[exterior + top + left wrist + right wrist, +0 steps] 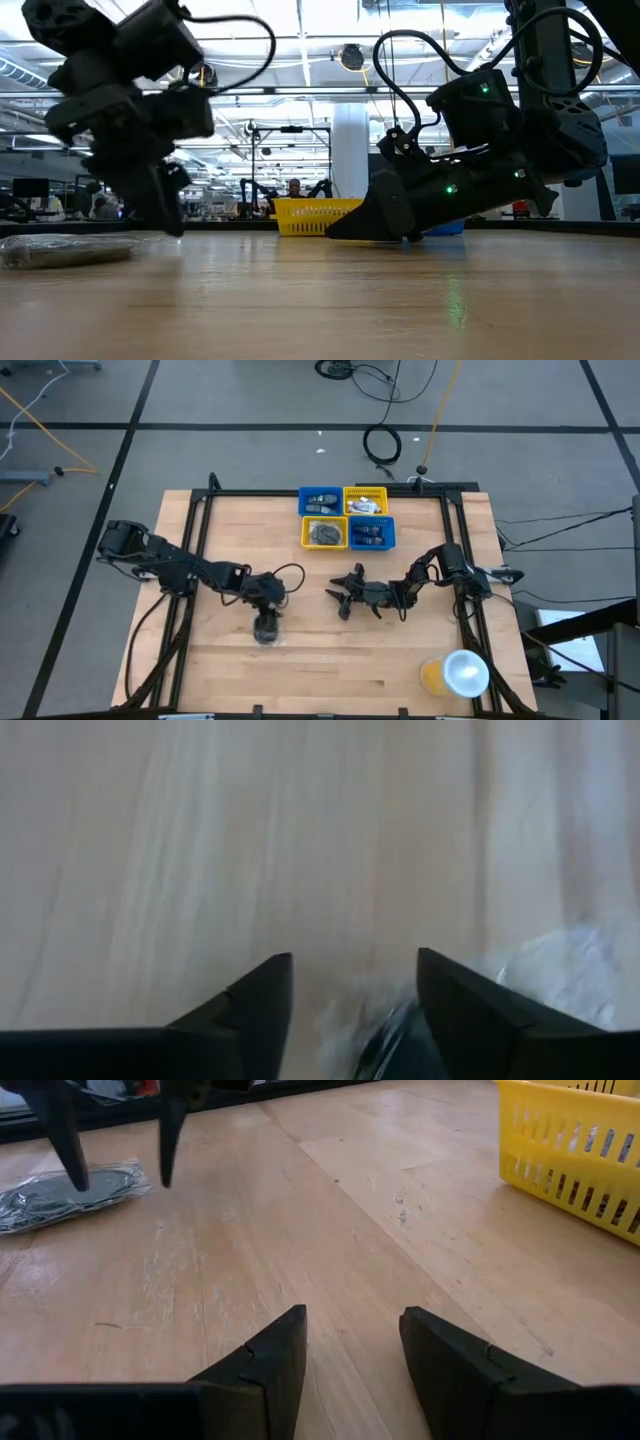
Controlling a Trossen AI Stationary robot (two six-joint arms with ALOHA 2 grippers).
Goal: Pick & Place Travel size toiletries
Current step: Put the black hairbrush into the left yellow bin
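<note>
My left gripper (266, 610) points down at a slant over the light wooden table (330, 660), fingers parted and holding nothing, its tips beside the dark grey round disc in clear plastic wrap (267, 630), which lies flat near the table's front left. My right gripper (343, 596) lies low at table centre, fingers spread and empty. The left wrist view shows crinkled wrap (560, 970) and part of the dark disc next to one finger (470, 1010). The low view shows the disc (65, 250) edge-on. The right wrist view shows its glossy, wrinkled wrap (70, 1195).
</note>
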